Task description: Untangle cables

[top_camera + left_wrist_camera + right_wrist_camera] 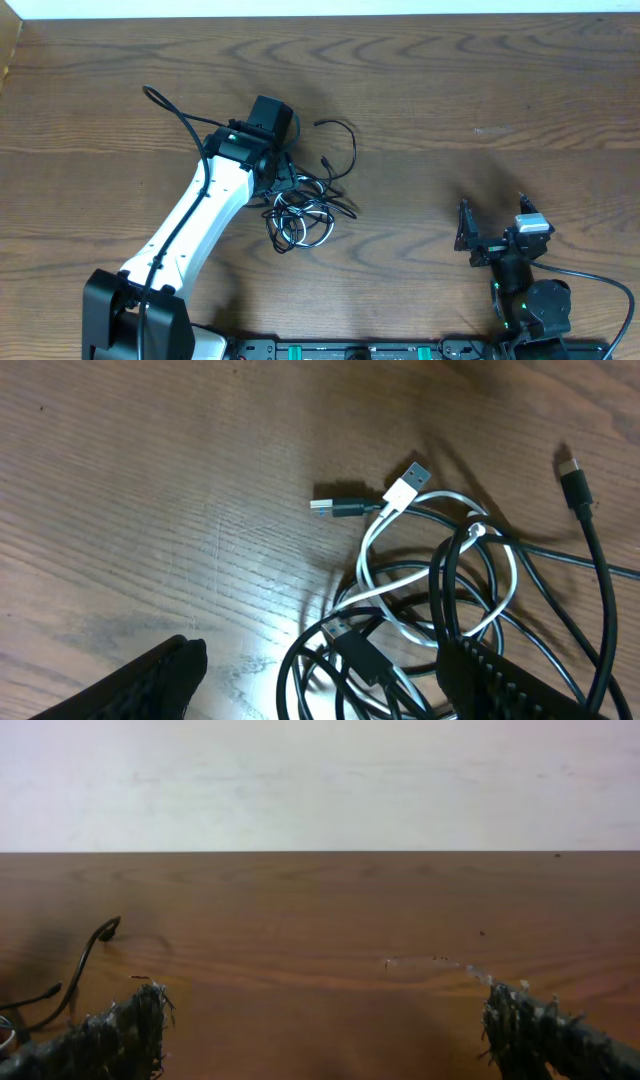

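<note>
Reaching on a slant from its base at the near left edge, the left arm point(195, 220) stretches across the table point(450, 80). Its wrist bends down over the cables point(300, 205), which lie knotted a little left of the table's middle. The right arm point(520, 290) is folded low by its base at the near right, well apart from the knot.

Overhead, the wrist hides the fingers. The left wrist camera shows the left gripper point(325, 660) with its jaws spread wide and clamping nothing. One finger point(500, 680) is over the black loops; I cannot tell whether it touches them. That view picks out the white cable point(372, 540) looped through the black cables point(590, 550), its plug just beside a black plug point(340, 507).

The right wrist camera shows the right gripper point(325, 1025) spread wide, only tabletop between its fingers, and a cable end point(100, 930) at far left.
</note>
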Motion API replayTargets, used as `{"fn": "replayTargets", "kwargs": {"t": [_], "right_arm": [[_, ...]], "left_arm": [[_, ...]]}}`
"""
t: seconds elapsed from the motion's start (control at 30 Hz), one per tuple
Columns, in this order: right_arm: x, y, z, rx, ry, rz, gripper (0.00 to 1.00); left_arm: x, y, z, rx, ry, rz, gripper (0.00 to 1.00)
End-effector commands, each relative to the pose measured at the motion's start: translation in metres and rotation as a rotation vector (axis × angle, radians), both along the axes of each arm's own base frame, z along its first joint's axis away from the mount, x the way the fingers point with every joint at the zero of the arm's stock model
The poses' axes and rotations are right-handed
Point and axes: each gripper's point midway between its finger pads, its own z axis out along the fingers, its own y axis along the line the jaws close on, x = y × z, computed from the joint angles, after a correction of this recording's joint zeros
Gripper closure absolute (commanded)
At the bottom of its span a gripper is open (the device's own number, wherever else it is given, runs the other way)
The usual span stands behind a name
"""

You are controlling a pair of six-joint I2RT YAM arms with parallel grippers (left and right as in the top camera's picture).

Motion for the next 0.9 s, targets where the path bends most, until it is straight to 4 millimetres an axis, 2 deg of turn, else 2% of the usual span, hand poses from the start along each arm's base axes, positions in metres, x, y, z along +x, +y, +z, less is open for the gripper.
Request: {"fn": "replayTargets", "kwargs": {"t": [0.0, 0.43, 0.7, 0.8, 0.87], "right_arm": [[0.000, -0.003, 0.000, 0.012, 0.001, -0.013, 0.01], [0.000, -0.003, 0.000, 0.012, 0.001, -0.013, 0.01], [0.000, -0.003, 0.000, 0.012, 0.001, -0.013, 0.01], [0.000, -0.003, 0.000, 0.012, 0.001, -0.013, 0.01], [0.000, -0.003, 0.000, 0.012, 0.001, -0.013, 0.01]], "left_arm": [[0.000, 0.003, -0.002, 0.019, 0.001, 0.001, 0.21], [0.003, 0.002, -0.004, 0.017, -0.004, 0.001, 0.21], [0.008, 0.000, -0.021, 0.028, 0.027, 0.001, 0.21], [0.008, 0.000, -0.034, 0.039, 0.058, 0.000, 0.28], [0.008, 0.000, -0.044, 0.049, 0.084, 0.000, 0.44]]}}
